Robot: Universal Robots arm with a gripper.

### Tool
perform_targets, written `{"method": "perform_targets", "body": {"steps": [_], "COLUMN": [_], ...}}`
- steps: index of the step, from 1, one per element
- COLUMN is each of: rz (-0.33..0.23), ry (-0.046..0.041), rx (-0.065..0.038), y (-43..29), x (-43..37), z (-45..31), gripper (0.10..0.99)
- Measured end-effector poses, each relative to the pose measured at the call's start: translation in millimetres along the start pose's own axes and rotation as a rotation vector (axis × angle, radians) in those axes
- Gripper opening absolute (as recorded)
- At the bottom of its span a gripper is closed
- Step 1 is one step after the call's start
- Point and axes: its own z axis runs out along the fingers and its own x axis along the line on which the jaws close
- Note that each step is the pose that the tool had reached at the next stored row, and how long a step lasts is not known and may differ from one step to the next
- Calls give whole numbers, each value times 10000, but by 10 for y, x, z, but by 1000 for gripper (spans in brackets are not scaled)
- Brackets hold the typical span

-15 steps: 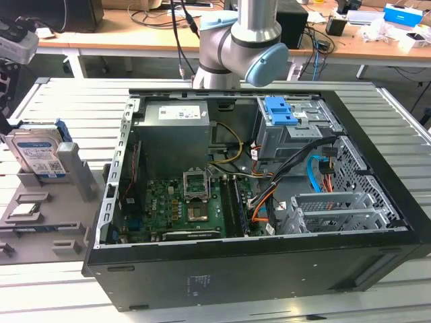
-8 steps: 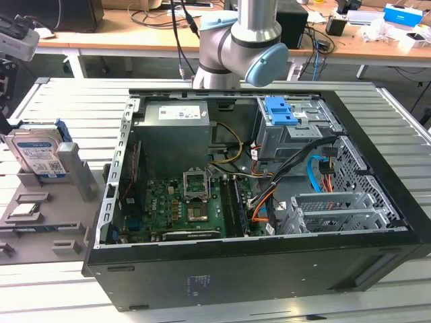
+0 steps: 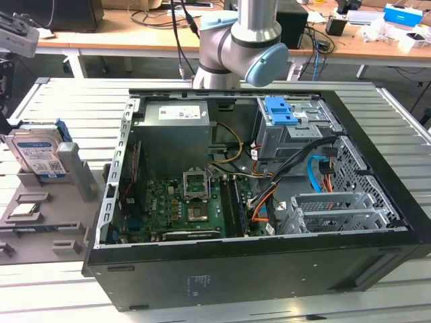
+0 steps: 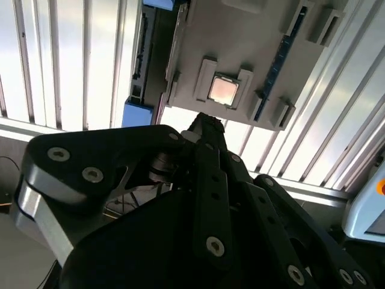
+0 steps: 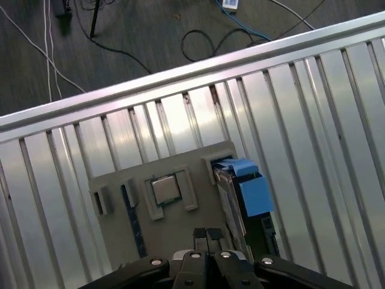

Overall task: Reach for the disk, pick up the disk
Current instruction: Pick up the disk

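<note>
The disk stands on edge in a slot of the grey holder tray at the exterior view's left, its white-and-blue label facing the camera. In the first wrist view I look down on the disk's thin edge, capped by its blue rail. My gripper hangs high above the tray, beside the disk and apart from it, its fingertips together and holding nothing. In the second wrist view the gripper points at the tray, and the disk's blue rail lies off to one side.
A square processor chip sits in a pocket of the tray, also seen as a chip in the exterior view. The open computer case fills the middle of the slatted metal table. The arm rises behind the case.
</note>
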Motion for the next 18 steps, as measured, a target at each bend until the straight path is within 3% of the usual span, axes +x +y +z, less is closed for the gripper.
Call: {"method": "perform_targets", "body": {"steps": [18], "rz": [-2029], "ry": [78], "rx": [1], "y": [0], "x": [0], "z": [0], "gripper": [106]}}
